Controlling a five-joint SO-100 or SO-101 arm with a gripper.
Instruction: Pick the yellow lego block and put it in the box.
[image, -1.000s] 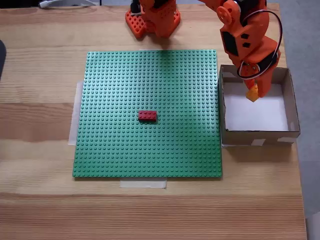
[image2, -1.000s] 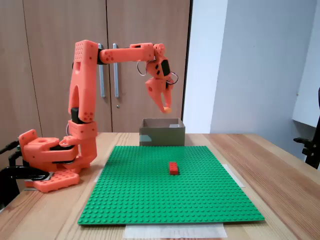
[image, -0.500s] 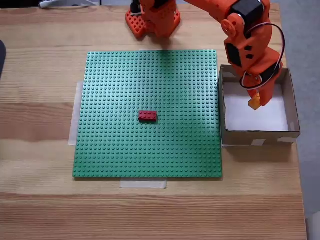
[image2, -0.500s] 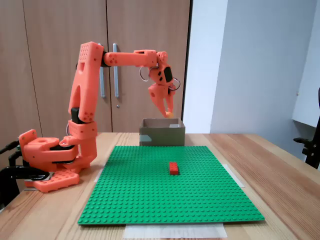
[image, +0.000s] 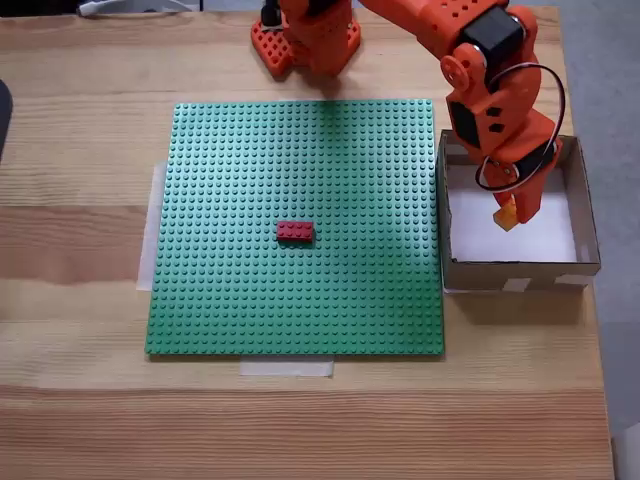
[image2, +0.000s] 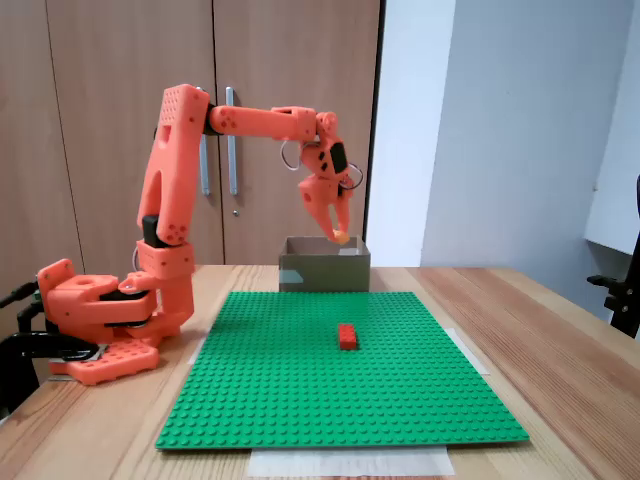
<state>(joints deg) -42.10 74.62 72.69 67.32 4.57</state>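
The orange two-finger gripper (image: 509, 214) is clamped on the small yellow-orange studded plastic lego block (image: 507, 213), holding it above the open top of the box; in a fixed view from the side the gripper (image2: 339, 236) points down with the block (image2: 341, 237) at its tip, just over the box rim. The light wooden table (image: 80, 120) carries everything. On it lies the large square green studded baseplate (image: 250, 160), taped down with pale strips along its edges. Just beside its right edge, in a fixed view from above, sits the square shallow brown cardboard box (image: 590, 235) with a white bottom and pale tape patches. A small red studded brick (image: 295, 231) rests near the middle of the baseplate, well apart from the box.
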